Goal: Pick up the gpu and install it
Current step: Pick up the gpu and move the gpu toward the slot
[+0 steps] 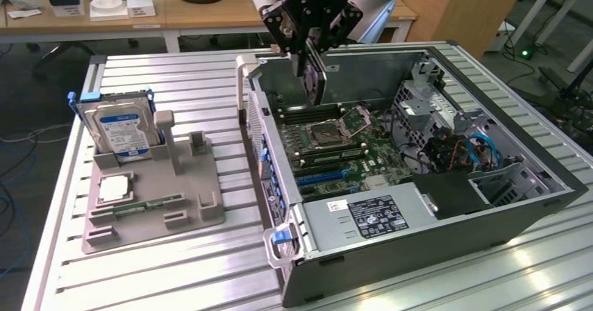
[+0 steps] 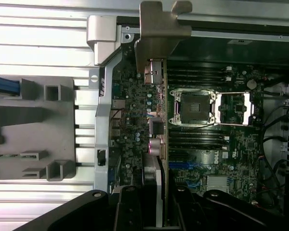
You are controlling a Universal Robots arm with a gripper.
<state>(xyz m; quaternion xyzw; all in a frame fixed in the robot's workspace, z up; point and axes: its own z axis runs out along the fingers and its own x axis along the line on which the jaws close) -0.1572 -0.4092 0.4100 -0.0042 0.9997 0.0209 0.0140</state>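
My gripper point(image 1: 310, 44) hangs over the open computer case point(image 1: 519, 207), shut on the gpu point(image 1: 315, 82). The gpu is a thin dark card held upright on edge, its lower edge well above the motherboard point(image 1: 362, 151) near the case's back wall. In the wrist view the gpu point(image 2: 162, 120) appears edge-on between my black fingers point(image 2: 130, 207), with its silvery bracket point(image 2: 159, 33) at the far end by the case's rear panel. A blue expansion slot point(image 2: 183, 165) lies on the board just beside the card's edge.
On the exterior view's left a grey fixture point(image 1: 153, 193) holds a silver hard drive point(image 1: 121, 127), a square chip point(image 1: 113, 188) and a green memory stick point(image 1: 148, 203). Inside the case are the CPU socket point(image 1: 335, 125), the power supply point(image 1: 371, 217) and cables point(image 1: 473, 151).
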